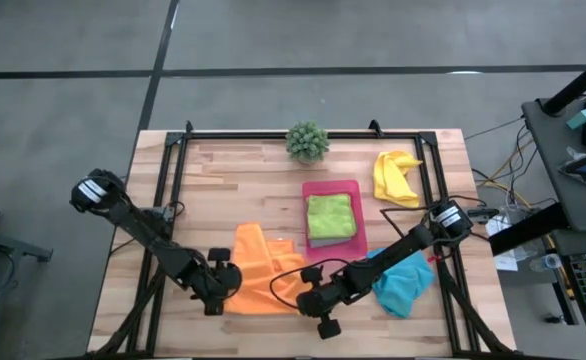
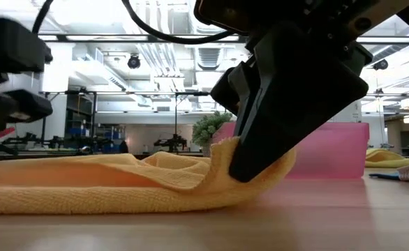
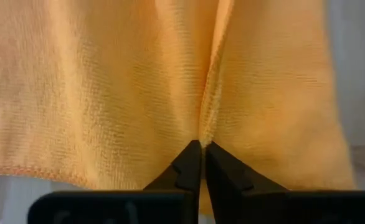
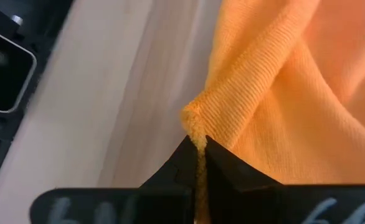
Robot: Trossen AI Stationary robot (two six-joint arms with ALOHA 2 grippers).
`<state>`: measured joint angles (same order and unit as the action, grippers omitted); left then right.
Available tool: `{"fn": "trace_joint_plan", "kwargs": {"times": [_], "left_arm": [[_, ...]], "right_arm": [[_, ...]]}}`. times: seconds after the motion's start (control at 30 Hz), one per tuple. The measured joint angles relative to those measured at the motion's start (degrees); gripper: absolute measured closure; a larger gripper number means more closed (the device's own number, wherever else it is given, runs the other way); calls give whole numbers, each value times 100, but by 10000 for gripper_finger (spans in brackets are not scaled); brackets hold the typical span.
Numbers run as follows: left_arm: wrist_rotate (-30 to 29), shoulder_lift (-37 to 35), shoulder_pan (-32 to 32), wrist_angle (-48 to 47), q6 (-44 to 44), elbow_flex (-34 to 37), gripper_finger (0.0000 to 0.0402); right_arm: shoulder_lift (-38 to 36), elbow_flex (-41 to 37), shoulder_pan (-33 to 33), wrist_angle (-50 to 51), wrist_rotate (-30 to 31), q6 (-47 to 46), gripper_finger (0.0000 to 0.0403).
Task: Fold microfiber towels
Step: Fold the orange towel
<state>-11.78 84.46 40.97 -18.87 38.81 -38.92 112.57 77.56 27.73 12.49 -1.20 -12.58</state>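
An orange towel [image 1: 261, 268] lies rumpled near the table's front edge, between my two grippers. My left gripper [image 1: 235, 288] is shut on its left part and my right gripper [image 1: 295, 292] on its right end. A lime green towel [image 1: 330, 215] lies folded on a pink tray [image 1: 318, 187], with a grey cloth edge [image 1: 328, 241] showing under it. A yellow towel [image 1: 395, 178] is crumpled at the far right. A turquoise towel [image 1: 405, 282] lies under my right arm. My left gripper pinches a raised pucker of the orange towel [image 3: 206, 127] between its two fingertips [image 3: 185, 163], a little in from the hemmed edge [image 3: 45, 170]. The fingers slant down from the table's left. The cloth around the pucker lies on the table. My right gripper pinches the orange towel's hemmed corner [image 4: 195, 121] between its two fingertips [image 4: 223, 163], slanting down from the right. In the low view that end [image 2: 222, 157] is raised a little off the table, and the rest of the towel [image 2: 86, 185] lies slack on it.
A small green potted plant [image 1: 307, 141] stands at the far edge's middle. A black frame [image 1: 273, 133] runs around the tabletop. Bare wood [image 1: 223, 190] shows left of the tray.
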Motion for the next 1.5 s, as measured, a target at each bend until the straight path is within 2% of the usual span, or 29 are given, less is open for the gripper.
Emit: {"fn": "trace_joint_plan", "kwargs": {"times": [0.27,0.53,0.8,1.0,1.27,1.5], "left_arm": [[-16,-551,183,-987,293,-375,401],[-133,-1106,491,-1071,220,-923,401],[-909,-1648,878,-1074,-943,-1710,401],[-1064,-2315,828,-1530,-1314,-1975,401],[-2118,-3359,744,-2572,-1417,-2137,402],[-3554,-4349,427,-2822,-2206,-2360,402]], "right_arm": [[-500,-4,53,478,721,-33,394],[-972,-4,132,541,939,117,394],[-1278,-4,203,163,1017,497,394],[-1691,-4,100,6,1433,1093,394],[-2228,-4,-517,-177,1687,1682,394],[-2540,109,-1536,-474,1791,2477,394]]}}
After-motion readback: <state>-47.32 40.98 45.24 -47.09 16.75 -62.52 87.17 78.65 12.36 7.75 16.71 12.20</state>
